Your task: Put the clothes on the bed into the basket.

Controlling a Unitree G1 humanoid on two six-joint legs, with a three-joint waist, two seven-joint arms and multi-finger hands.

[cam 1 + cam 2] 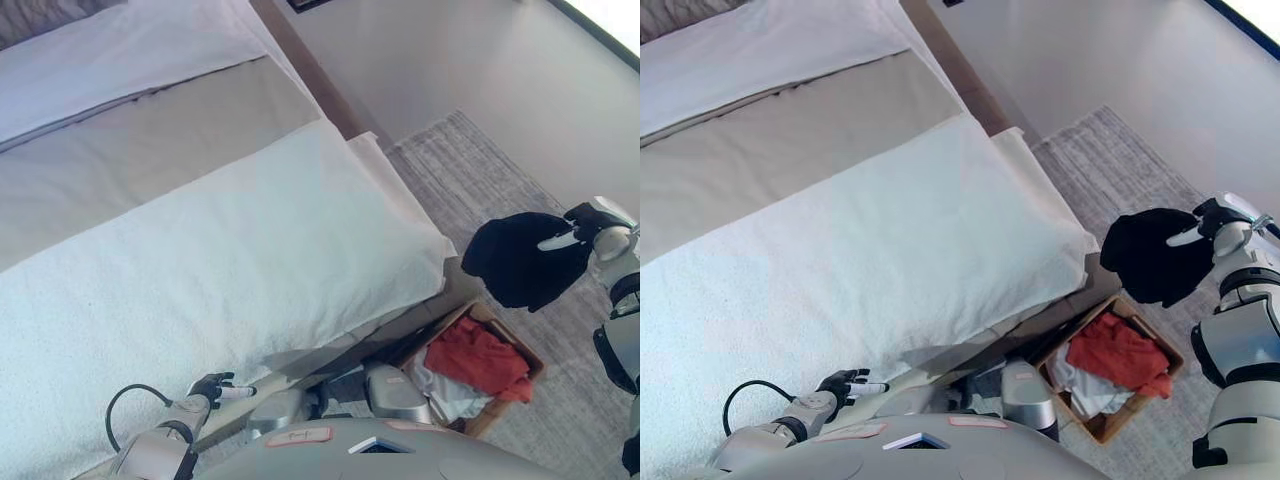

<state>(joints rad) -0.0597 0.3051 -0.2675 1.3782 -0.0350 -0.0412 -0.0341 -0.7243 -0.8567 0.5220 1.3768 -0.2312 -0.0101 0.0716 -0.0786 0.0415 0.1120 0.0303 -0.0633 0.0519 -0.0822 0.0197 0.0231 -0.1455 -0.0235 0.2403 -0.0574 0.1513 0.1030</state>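
- The right hand (1212,222) is up at the right side of the view, fingers curled into a black garment (1152,256) and pinching it at its upper right edge.
- That black garment hangs down from the hand in a loose bunch, clear of the bed, above the grey rug (470,170).
- Below it and slightly toward the robot sits the wooden basket (1174,357) on the rug, just off the bed's corner.
- Inside the basket there's a red garment (1120,352) lying on top, with a white garment (1080,385) showing under it on the side nearer the bed.
- The black garment is above the basket's far edge, hanging free and not touching it.
- The bed (250,250) fills the left and middle of the view: a white textured cover (840,270) across the near part, a beige band (150,150) beyond it, and white bedding (120,50) at the top.
- The left hand (215,388) is low at the near edge of the bed, fingers loosely extended and pointing along the mattress edge, holding nothing.
- Pale wall (450,60) beyond the rug, behind the bed's far corner.
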